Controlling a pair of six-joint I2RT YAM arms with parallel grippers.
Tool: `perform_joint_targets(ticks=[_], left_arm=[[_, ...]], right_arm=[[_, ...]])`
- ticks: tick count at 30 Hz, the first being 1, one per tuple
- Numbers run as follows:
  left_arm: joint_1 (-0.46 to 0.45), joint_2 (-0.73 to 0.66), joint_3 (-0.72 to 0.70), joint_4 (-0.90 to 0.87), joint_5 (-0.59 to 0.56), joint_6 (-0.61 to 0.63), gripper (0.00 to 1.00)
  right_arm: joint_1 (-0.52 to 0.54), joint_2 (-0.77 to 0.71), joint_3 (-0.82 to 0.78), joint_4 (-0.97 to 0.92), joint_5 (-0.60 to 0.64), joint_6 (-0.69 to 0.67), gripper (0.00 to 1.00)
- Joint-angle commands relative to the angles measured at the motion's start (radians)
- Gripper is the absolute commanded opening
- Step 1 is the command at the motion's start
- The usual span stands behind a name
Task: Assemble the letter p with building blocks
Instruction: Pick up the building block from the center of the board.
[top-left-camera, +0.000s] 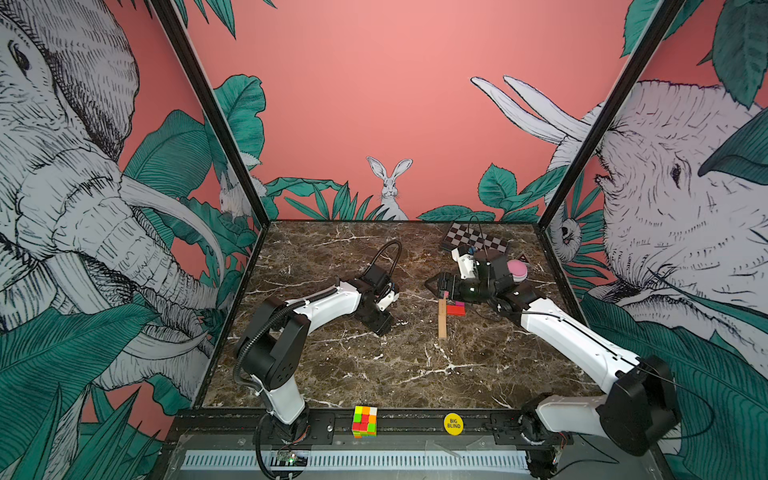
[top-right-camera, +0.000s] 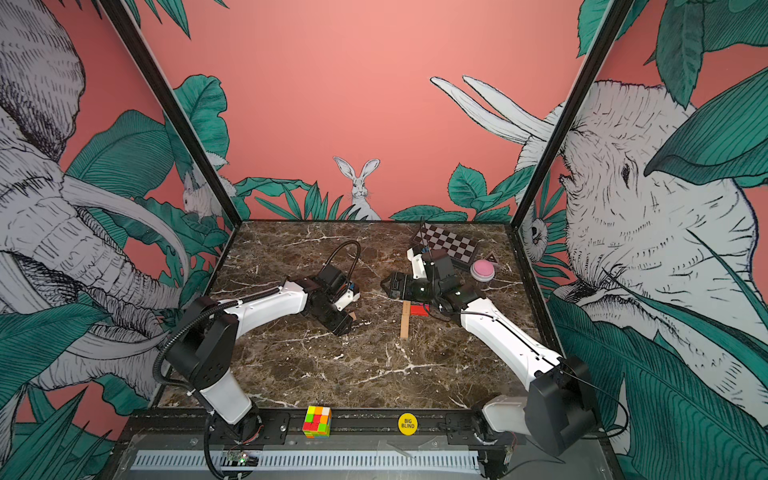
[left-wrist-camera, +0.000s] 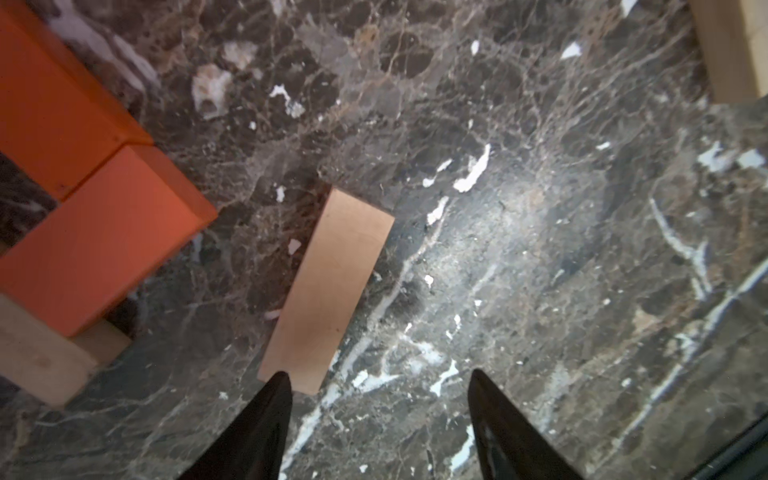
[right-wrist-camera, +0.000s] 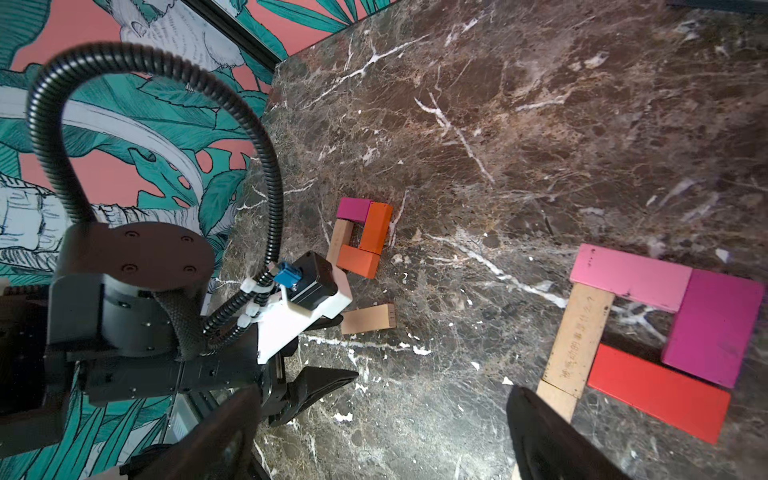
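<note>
Trouble likeliest at the right gripper (right-wrist-camera: 382, 399): spread wide, empty, one fingertip over the tan stem (right-wrist-camera: 577, 336) joined to the pink block (right-wrist-camera: 627, 274), magenta block (right-wrist-camera: 715, 328) and red block (right-wrist-camera: 656, 390). Could have knocked that P crooked. And the left gripper (left-wrist-camera: 379, 374): parted, empty, tip at the loose tan block (left-wrist-camera: 328, 286).

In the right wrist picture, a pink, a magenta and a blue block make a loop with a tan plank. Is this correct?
Not quite: no block there is blue. The right wrist view shows a red block, the pink block and the magenta block making the loop with the tan plank.
</note>
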Motion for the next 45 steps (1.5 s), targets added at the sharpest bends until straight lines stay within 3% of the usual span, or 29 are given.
perform_joint_targets(ticks=[1,14,26,30,39,45], left_arm=[[0.000,-0.009,-0.009,0.054,-0.085,0.045,0.71],[-0.024,0.059,0.020,0.066,-0.080,0.077,0.65],[-0.055,0.073,0.030,0.015,-0.115,0.066,0.47],[-0.055,0.054,0.019,0.007,-0.095,0.039,0.34],[-0.104,-0.073,-0.033,-0.010,-0.119,-0.147,0.17],[-0.103,-0.253,-0.148,-0.047,-0.194,-0.369,0.16]], right_arm=[[-0.003,-0.021,-0.025,0.031,-0.020,0.012,0.95],[-0.004,-0.070,-0.092,0.073,-0.042,0.056,0.98],[-0.004,-0.078,-0.115,0.093,-0.033,0.078,0.98],[-0.004,-0.087,-0.109,0.091,-0.034,0.068,0.99],[-0.004,-0.074,-0.087,0.079,-0.033,0.055,0.99],[-0.004,-0.055,-0.070,0.082,-0.026,0.045,0.99]])
